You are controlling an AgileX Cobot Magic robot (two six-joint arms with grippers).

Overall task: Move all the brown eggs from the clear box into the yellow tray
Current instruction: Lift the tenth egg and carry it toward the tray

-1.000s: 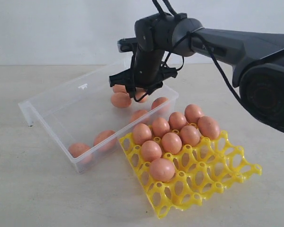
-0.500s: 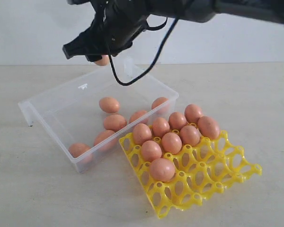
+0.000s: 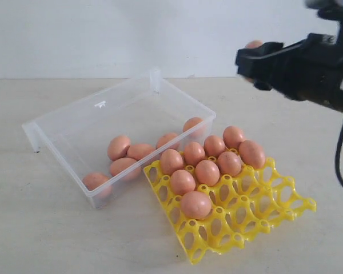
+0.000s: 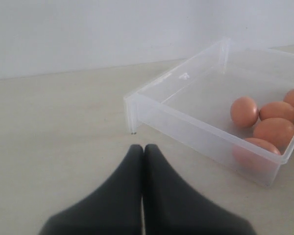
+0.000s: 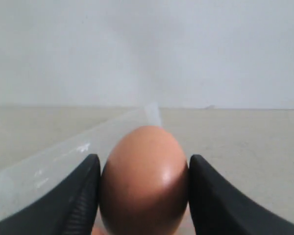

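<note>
Nearest, the yellow tray (image 3: 219, 212) holds nine brown eggs (image 3: 195, 205) in its cups, and just behind it the clear box (image 3: 74, 137) has six more lying loose on its floor. The left gripper (image 4: 143, 149), fingers pressed together on nothing, hangs over the bare table (image 4: 49, 137) near the box's outer corner. High beyond the tray, the right gripper (image 5: 144, 196) pinches one brown egg (image 5: 143, 166) between its pads, clear of both containers.

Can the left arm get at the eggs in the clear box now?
Probably yes. The left claw is shut but faces the clear box, which has no lid; nothing lies between. It must open and clear the wall to reach the brown eggs.
</note>
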